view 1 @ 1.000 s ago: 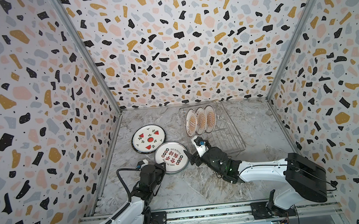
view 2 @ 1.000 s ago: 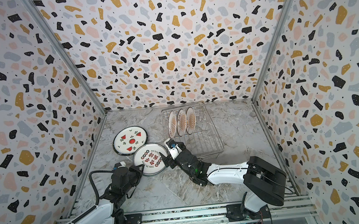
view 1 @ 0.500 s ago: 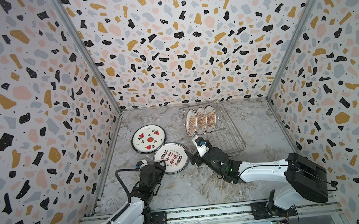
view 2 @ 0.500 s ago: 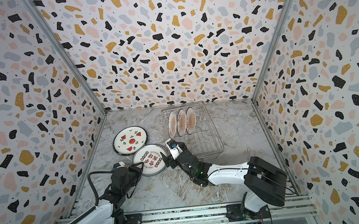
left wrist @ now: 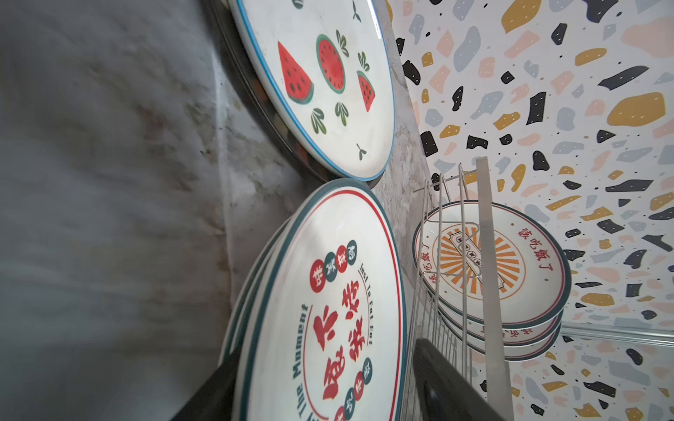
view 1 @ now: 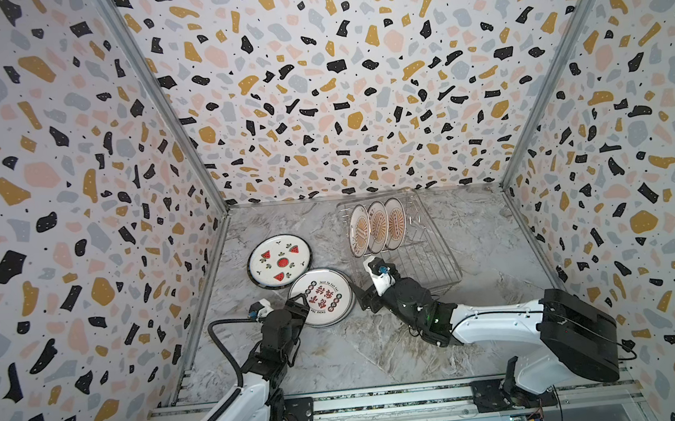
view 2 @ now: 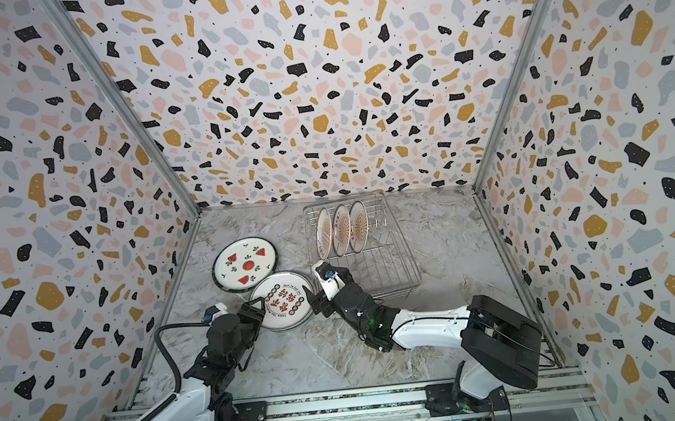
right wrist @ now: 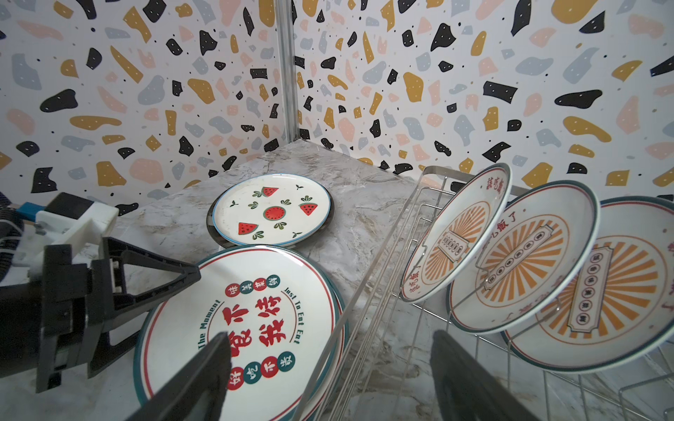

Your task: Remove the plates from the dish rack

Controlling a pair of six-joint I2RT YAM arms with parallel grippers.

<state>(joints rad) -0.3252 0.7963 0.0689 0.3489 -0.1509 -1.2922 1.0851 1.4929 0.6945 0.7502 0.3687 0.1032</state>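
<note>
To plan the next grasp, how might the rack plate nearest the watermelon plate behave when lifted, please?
That plate looks glazed and rigid, so probably slippery and breakable. It stands on edge, leaning on the rack wires, so it may roll or tip once freed.

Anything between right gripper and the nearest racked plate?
Only the dish rack's low wire side wall, passing between the open right gripper's jaws; the nearest sunburst plate stands just inside. Nothing else visible.

Three plates (view 1: pixel 377 227) stand in the dish rack (view 1: pixel 428 262) at its far end; left of it on the table (view 1: pixel 487 227) lie a plate (view 1: pixel 279 260) and, nearer (just beside it), a stack (view 1: pixel 322 298)
</note>
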